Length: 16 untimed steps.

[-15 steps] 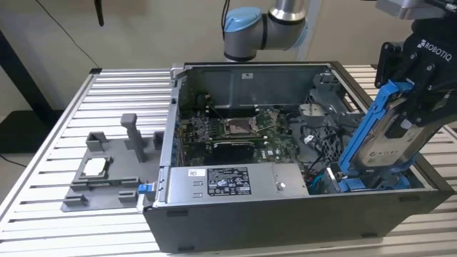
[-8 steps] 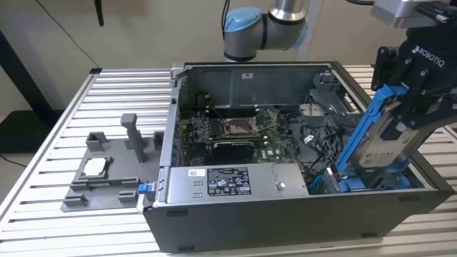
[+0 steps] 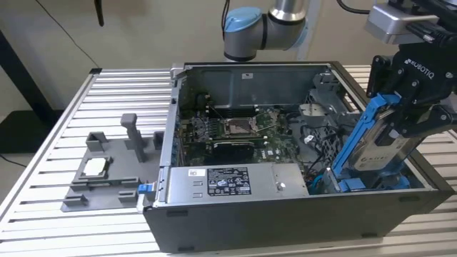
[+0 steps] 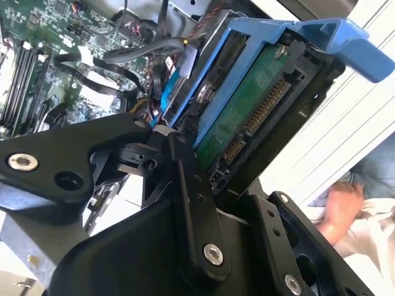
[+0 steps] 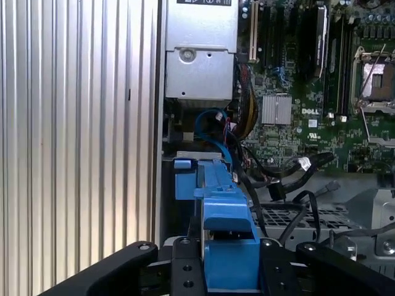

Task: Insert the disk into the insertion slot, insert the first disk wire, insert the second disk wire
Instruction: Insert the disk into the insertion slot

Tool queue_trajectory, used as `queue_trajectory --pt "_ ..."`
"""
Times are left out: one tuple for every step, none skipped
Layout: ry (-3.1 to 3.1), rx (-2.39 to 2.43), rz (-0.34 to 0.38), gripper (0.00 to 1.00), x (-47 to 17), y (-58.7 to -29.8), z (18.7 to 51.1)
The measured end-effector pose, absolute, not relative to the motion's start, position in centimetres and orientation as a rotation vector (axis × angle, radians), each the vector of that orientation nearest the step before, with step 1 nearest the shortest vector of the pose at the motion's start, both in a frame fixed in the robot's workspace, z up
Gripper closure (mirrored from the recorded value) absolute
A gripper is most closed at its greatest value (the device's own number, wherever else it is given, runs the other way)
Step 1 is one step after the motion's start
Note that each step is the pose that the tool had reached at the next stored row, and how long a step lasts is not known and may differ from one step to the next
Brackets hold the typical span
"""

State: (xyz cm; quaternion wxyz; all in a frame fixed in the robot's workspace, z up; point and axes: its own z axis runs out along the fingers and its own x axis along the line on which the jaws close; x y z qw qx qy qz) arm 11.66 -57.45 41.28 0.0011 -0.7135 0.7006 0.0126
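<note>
Computer case (image 3: 286, 219) is set on slatted table (image 3: 43, 160). At the exterior view's right, tilted disk (image 3: 377, 152) is clamped by gripper (image 3: 405, 122) at insertion slot (image 3: 353, 186). Person's hand (image 4: 339, 209) is seen in the second wrist view.

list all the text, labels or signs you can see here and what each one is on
gripper: white lettering along its body, a maker's mark, not quoted here.
power-supply box: white printed label, print too small to read.
disk, held by the gripper: printed label, too small to read.
motherboard: small white lettering in the first wrist view, a maker's mark, not quoted here.
</note>
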Motion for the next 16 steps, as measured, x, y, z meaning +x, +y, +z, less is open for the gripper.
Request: queue_trajectory --pt "2.197 -2.238 0.044 0.68 11.7 -57.4 41.2" --pt "2.197 -2.237 0.045 0.68 11.8 -57.4 41.1" --pt "2.197 -2.237 0.044 0.68 11.8 -57.4 41.0" --pt "2.198 -2.237 0.044 0.68 11.9 -57.4 41.0" --pt "2.198 -2.237 0.044 0.68 11.9 -57.4 40.9" --pt "2.199 -2.236 0.044 0.68 11.9 -57.5 40.7" --pt "2.2 -2.235 0.044 0.68 11.9 -57.5 40.5" --pt "2.201 -2.234 0.045 0.68 11.9 -57.5 40.4" --pt "2.201 -2.234 0.045 0.68 11.9 -57.5 40.2" --pt "2.201 -2.233 0.045 0.68 11.9 -57.4 40.0" --pt "2.202 -2.233 0.045 0.68 11.9 -57.4 39.8" --pt "2.202 -2.233 0.044 0.68 11.9 -57.4 39.6" --pt "2.202 -2.232 0.045 0.68 11.9 -57.4 39.5" --pt "2.203 -2.232 0.044 0.68 11.9 -57.4 39.3" --pt "2.203 -2.232 0.044 0.68 11.9 -57.5 39.1" --pt "2.203 -2.232 0.044 0.68 11.9 -57.4 38.9"
